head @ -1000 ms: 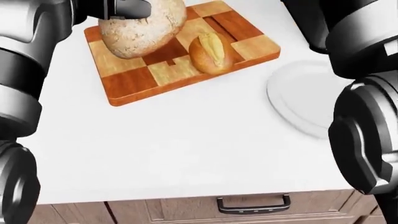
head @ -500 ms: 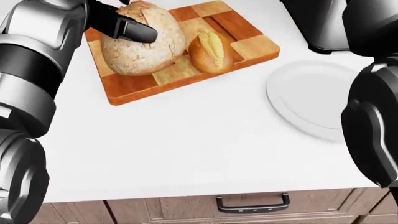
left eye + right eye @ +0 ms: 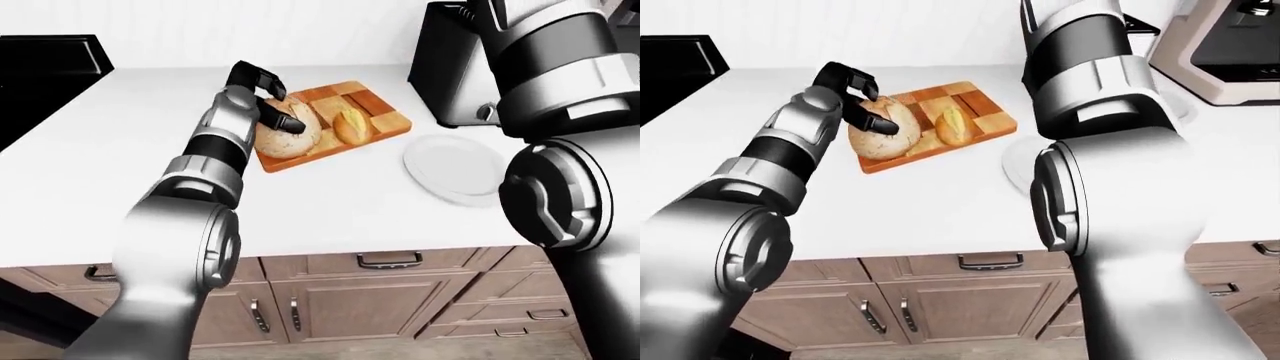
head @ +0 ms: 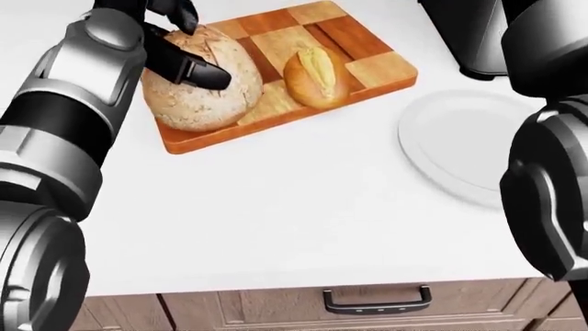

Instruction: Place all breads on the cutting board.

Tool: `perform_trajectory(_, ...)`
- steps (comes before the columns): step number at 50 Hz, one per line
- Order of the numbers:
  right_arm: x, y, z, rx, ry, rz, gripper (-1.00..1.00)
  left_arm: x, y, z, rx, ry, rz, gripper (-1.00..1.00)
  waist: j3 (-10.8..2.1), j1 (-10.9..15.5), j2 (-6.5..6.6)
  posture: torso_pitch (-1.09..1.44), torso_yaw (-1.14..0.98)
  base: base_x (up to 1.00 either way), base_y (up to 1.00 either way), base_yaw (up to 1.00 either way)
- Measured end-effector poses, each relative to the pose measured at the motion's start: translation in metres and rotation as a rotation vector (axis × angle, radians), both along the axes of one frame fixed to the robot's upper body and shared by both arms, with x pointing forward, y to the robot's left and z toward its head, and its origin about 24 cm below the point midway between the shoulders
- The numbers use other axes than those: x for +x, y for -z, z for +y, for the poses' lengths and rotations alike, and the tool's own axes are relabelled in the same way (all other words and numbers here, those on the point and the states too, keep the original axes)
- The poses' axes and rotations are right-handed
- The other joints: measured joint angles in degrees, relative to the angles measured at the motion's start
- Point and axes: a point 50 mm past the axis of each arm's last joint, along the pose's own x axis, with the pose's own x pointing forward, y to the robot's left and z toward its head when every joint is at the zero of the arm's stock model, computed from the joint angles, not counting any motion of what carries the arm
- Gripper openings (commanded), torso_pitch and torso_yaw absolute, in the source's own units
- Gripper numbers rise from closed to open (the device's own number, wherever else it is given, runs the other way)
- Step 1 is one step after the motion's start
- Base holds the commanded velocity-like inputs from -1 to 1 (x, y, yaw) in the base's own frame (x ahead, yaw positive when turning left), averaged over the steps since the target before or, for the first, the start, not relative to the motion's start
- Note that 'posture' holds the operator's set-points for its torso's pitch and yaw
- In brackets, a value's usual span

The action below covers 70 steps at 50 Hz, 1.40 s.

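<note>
1. Head view shows a big white counter [image 4: 276, 200] that fills most of the picture, with wooden drawers [image 4: 276, 307] along the bottom edge.
2. Two robot arms come in at the sides. The left arm [image 4: 55, 138] reaches up the left side to the board. The right arm [image 4: 551, 172] fills the right edge, and its hand does not show in any view.
3. A dark machine [image 3: 450, 67] stands on the counter at the top right of the left-eye view, just beside the board's right corner.
4. The board [image 4: 367, 65] is a checked wooden cutting board. It lies flat on the counter near the top of the head view, turned at a slant.
5. A white plate [image 4: 460, 145] lies on the counter to the right of the board and lower down, close to it but apart.
6. The loaf [image 4: 207, 96] is big, round and speckled. It sits on the left part of the board.
7. The left hand [image 4: 174, 41] rests on top of the loaf. Its black fingers [image 4: 198, 69] are spread over the crust and grip the loaf.
8. The roll [image 4: 315, 77] is small and golden with a split top. It lies on the middle of the board, just beside the loaf.
</note>
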Motion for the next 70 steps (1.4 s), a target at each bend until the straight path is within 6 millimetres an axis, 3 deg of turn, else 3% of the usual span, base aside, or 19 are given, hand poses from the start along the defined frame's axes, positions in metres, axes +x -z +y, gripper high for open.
perform_trajectory(9,0.002,0.006,0.001,-0.013,-0.013,0.009,1.00,0.001,-0.009,-0.007,-0.026,0.000,-0.073,-1.00,-0.16,0.0,0.09,0.00,0.00,0.00,0.00,0.00)
perform_trajectory(18,0.003,0.009,0.001,-0.010,-0.024,0.007,1.00,0.000,0.000,-0.010,-0.035,-0.024,-0.081,-0.97,-0.23,-0.1,0.23,0.00,0.00,0.00,0.00,0.00)
perform_trajectory(19,0.003,0.010,0.001,-0.009,-0.026,0.007,1.00,0.000,0.001,-0.010,-0.032,-0.026,-0.081,-0.51,-0.23,-0.1,0.23,0.00,0.00,0.00,0.00,0.00)
perform_trajectory(20,0.003,0.010,0.001,-0.009,-0.028,0.009,1.00,0.000,0.001,-0.010,-0.028,-0.028,-0.081,-0.18,-0.23,-0.1,0.24,0.00,0.00,0.00,0.00,0.00)
perform_trajectory(22,0.004,0.013,0.002,-0.009,-0.032,0.012,1.00,0.000,0.003,-0.011,-0.024,-0.029,-0.082,0.06,-0.25,-0.1,0.25,0.00,0.00,0.00,0.00,0.00)
perform_trajectory(23,0.004,0.014,0.002,-0.009,-0.034,0.014,1.00,0.000,0.004,-0.012,-0.020,-0.030,-0.082,0.47,-0.24,-0.1,0.25,0.00,0.00,0.00,0.00,0.00)
perform_trajectory(26,0.005,0.015,0.002,-0.011,-0.038,0.018,1.00,0.000,0.005,-0.013,-0.014,-0.033,-0.085,1.00,-0.22,-0.1,0.24,0.00,0.00,0.00,0.00,0.00)
perform_trajectory(38,0.003,0.015,0.006,-0.015,-0.057,0.009,1.00,0.000,0.007,-0.009,0.002,-0.066,-0.109,1.00,-0.37,-0.2,0.32,0.00,0.00,0.00,0.00,0.00)
perform_trajectory(42,0.003,0.016,0.006,-0.003,-0.061,0.014,1.00,0.000,0.000,-0.006,-0.028,-0.068,-0.114,1.00,-0.17,-0.2,0.26,0.00,0.00,0.00,0.00,0.00)
perform_trajectory(45,0.005,0.020,0.005,0.058,-0.089,0.045,1.00,0.000,-0.017,-0.004,-0.106,-0.038,-0.106,1.00,0.04,-0.2,0.24,0.00,0.00,0.00,0.00,0.00)
perform_trajectory(56,0.007,0.035,0.014,0.145,-0.178,0.173,1.00,-0.013,-0.114,-0.015,-0.402,0.154,-0.260,1.00,0.19,0.0,0.55,0.00,0.00,0.00,0.00,0.00)
perform_trajectory(64,-0.012,0.023,0.013,0.137,-0.195,0.133,1.00,-0.028,-0.146,-0.014,-0.501,0.201,-0.412,1.00,0.78,-0.1,0.40,0.00,0.00,0.00,0.00,0.00)
perform_trajectory(70,-0.038,0.024,0.014,0.113,-0.199,0.119,1.00,-0.050,-0.157,-0.010,-0.522,0.203,-0.530,1.00,1.11,-0.1,0.36,0.00,0.00,0.00,0.00,0.00)
